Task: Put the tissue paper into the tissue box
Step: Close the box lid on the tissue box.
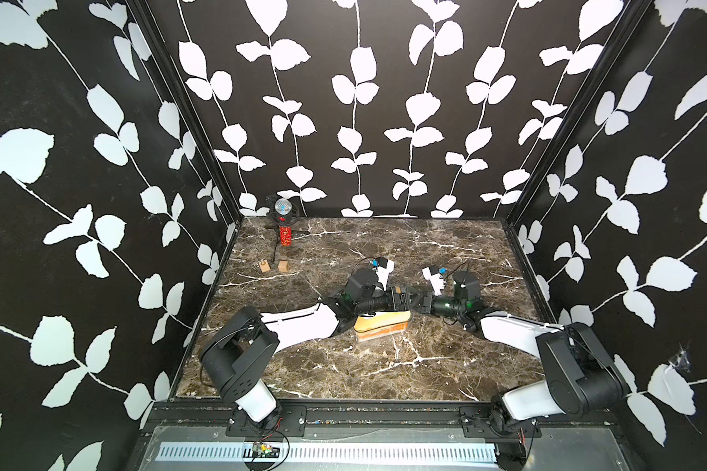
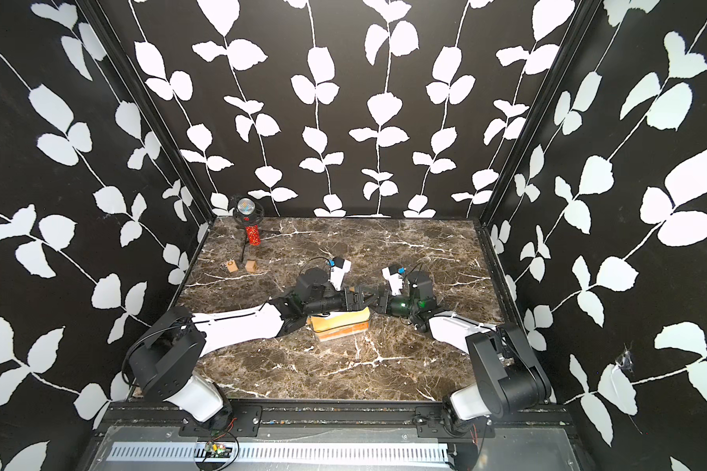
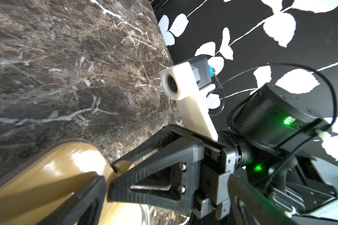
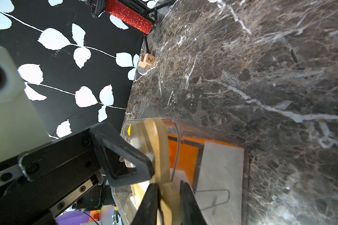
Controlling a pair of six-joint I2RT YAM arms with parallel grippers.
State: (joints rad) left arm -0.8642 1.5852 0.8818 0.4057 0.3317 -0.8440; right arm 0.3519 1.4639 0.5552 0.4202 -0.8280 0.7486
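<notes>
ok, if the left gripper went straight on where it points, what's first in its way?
The right gripper, facing it head-on over the bamboo lid. In both top views the left gripper looks nearly touching it; exact gap unclear.

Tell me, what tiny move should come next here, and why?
Probably ease the bamboo lid down flat onto the tissue box. The tissue paper already lies inside that clear box, while the lid sits tilted above its rim, one end between the fingers of the right pincer; the left pincer stands open beside it.
</notes>
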